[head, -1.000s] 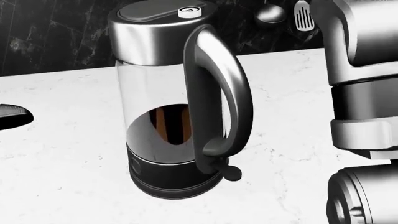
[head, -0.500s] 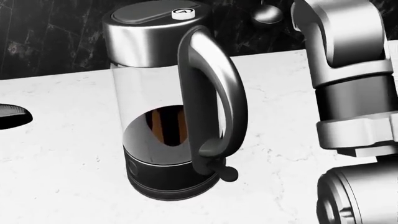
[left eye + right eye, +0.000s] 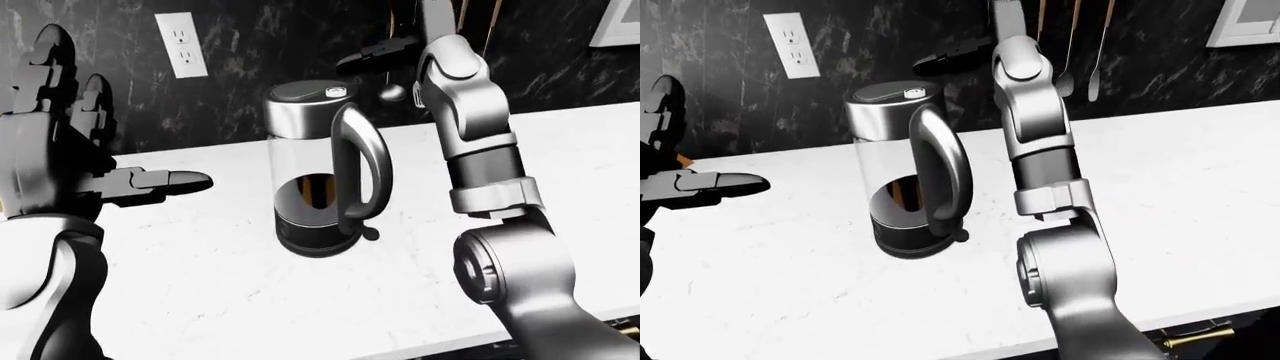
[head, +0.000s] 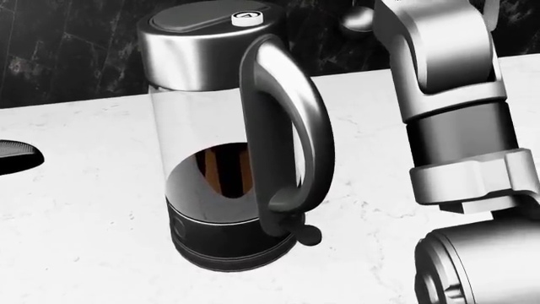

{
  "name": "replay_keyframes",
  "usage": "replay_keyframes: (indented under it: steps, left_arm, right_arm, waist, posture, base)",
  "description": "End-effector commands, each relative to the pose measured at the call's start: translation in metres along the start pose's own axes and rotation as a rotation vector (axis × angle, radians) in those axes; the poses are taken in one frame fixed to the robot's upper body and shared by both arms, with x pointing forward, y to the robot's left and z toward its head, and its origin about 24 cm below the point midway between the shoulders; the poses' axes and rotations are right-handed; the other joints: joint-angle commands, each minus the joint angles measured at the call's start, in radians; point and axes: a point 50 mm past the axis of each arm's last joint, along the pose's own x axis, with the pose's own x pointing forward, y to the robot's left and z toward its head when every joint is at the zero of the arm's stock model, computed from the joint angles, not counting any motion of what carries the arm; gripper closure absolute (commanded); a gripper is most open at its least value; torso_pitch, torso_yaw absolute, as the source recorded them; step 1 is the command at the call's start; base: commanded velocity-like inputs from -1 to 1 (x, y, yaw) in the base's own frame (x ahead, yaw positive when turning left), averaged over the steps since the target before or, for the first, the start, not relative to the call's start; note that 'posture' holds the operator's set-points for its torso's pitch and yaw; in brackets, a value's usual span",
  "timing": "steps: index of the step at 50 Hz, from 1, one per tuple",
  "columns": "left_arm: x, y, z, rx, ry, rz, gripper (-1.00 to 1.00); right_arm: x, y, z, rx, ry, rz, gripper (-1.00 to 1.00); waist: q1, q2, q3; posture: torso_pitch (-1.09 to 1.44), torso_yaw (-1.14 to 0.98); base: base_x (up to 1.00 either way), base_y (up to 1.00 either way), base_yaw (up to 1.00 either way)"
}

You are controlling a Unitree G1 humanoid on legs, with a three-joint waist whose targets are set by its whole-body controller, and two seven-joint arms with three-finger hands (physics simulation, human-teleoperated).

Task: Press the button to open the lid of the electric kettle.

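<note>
Since a moment ago, the right arm (image 4: 451,95) has slid left in the head view, closer to the electric kettle (image 3: 322,169). That kettle stands upright on the white counter (image 3: 220,277), near the middle of the left-eye view. Its lid (image 4: 207,16) is down, and the small round button (image 4: 247,18) sits on top of it, with nothing touching it. The curved handle (image 4: 291,133) faces the camera. Above the kettle, the right hand (image 3: 375,52) reaches up by the dark wall, well apart from the button; I cannot tell if its fingers are spread or pressed together. The left hand (image 3: 70,157) is up at the left of the left-eye view, fingers spread wide, holding nothing. A wall socket (image 3: 181,44) is on the dark wall (image 3: 250,52).
</note>
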Motion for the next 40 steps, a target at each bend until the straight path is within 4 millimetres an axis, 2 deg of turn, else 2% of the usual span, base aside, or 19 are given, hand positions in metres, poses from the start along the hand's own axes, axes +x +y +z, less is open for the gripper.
replay_keyframes:
  steps: [1, 40]
  left_arm:
    - [0.001, 0.001, 0.013, 0.005, -0.072, 0.007, -1.00]
    - [0.000, 0.001, 0.012, 0.004, -0.072, 0.007, -1.00]
  right_arm:
    - [0.000, -0.001, 0.025, -0.005, -0.098, -0.008, -1.00]
    - [-0.001, 0.008, 0.016, 0.006, -0.076, 0.011, -1.00]
  waist:
    - [-0.003, 0.004, -0.011]
    - [-0.003, 0.006, -0.012]
  posture:
    - [-0.39, 0.00]
    - [-0.39, 0.00]
  base:
    - [0.00, 0.00, 0.00]
    - [0.00, 0.00, 0.00]
